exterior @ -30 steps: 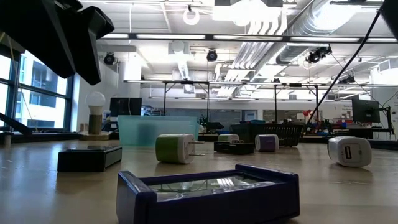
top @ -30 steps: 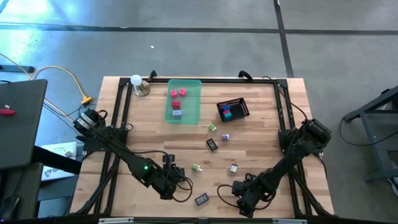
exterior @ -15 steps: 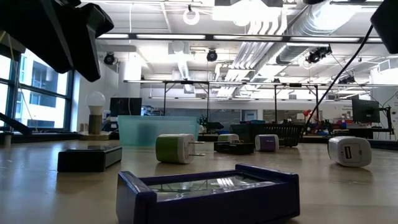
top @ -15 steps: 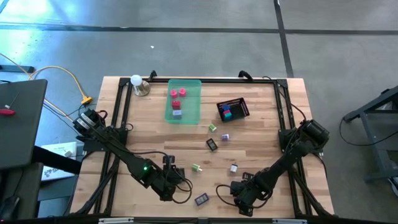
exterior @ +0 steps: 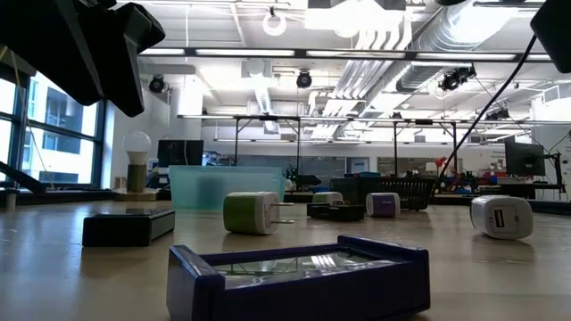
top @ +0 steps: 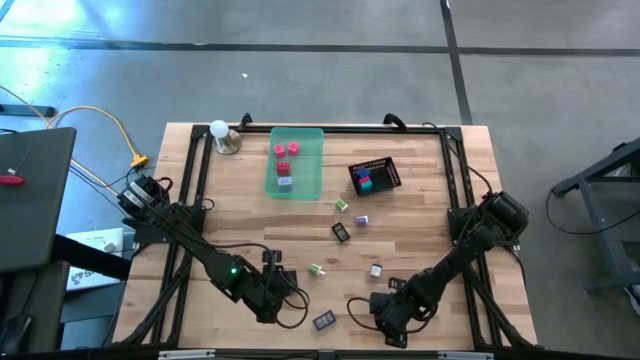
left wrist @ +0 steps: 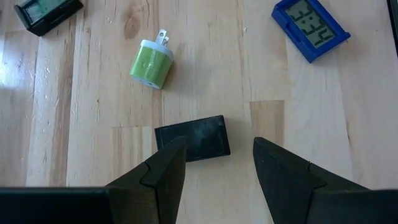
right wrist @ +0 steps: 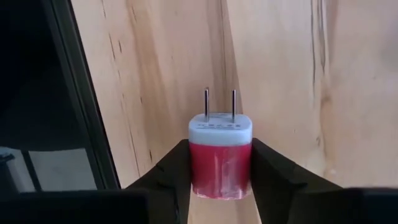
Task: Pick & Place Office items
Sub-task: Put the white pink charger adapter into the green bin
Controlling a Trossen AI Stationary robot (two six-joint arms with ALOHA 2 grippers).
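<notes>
Right wrist view: my right pincer clamps a red charger, its 2 prongs forward, above the table; my left pincer stands apart over a black piece.

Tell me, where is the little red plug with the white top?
In the right wrist view, the small red wall plug with a white top sits between the right end effector's fingers, prongs outward, at the wooden table's near right edge.

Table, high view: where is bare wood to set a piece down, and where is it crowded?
Bare wood lies left of the green tray, between it and the bulb, and right of the mesh basket toward the frame rail. The middle is crowded: green charger, black piece, lavender charger. The near edge holds both grippers and the blue clock.
</notes>
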